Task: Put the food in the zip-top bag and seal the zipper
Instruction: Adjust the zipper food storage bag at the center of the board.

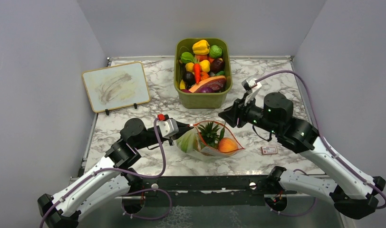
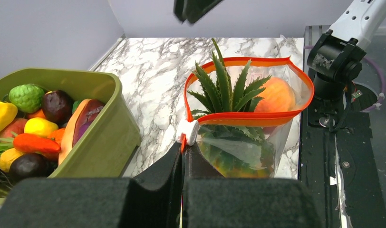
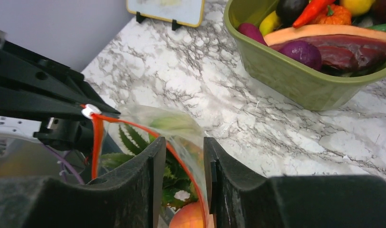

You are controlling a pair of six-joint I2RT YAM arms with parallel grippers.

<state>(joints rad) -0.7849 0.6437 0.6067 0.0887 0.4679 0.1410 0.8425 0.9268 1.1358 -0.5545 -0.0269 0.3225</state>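
The clear zip-top bag lies mid-table with its mouth gaping. Inside sit an orange fruit with a green leafy top, a round orange-peach fruit and a light-green cabbage ball. My left gripper is shut on the bag's corner just below the white slider of the orange-red zipper. Over the bag's far edge, my right gripper is open. The zipper strip runs up between its fingers without being pinched.
An olive-green bin full of other toy produce stands behind the bag, close to my right gripper. A small whiteboard leans at the back left. A small pink card lies right of the bag.
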